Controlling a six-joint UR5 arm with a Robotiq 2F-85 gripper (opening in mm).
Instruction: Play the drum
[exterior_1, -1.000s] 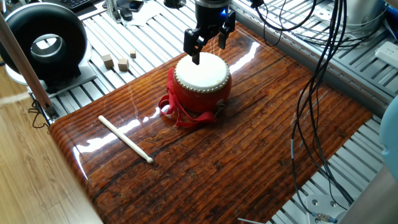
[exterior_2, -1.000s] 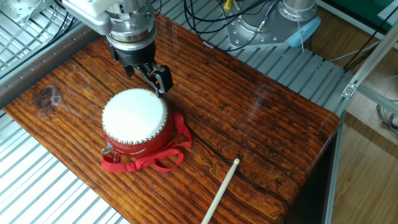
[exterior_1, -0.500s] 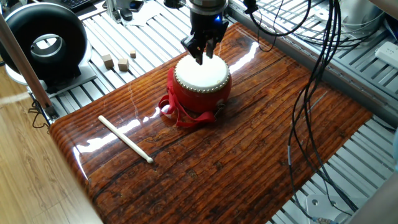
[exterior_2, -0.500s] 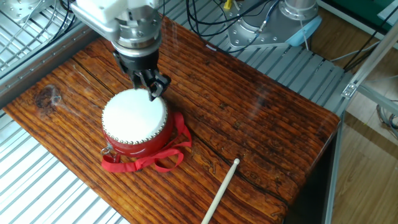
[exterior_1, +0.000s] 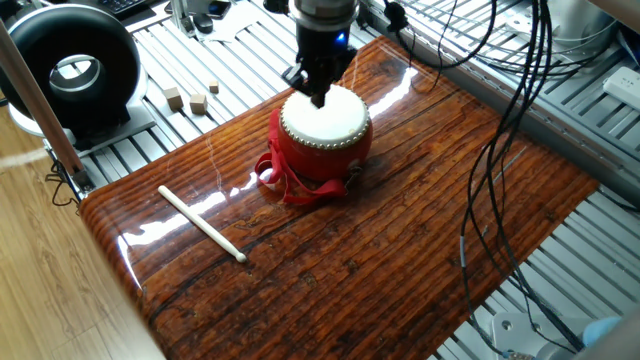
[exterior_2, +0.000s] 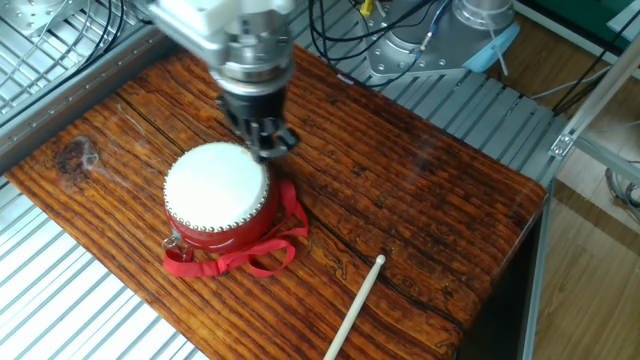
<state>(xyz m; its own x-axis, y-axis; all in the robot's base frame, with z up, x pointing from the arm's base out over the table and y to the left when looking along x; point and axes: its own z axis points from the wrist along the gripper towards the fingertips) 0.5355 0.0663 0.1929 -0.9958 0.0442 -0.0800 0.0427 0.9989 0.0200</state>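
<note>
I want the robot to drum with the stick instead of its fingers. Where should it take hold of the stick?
Probably near the thicker end of the stick, straight from above with the fingers across its width. It lies flat on the table, apart from the drum, with bare wood on both sides.

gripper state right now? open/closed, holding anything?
gripper: closed, holding nothing; fingertips together at the far edge of the drum skin. The drumstick lies untouched on the table.
</note>
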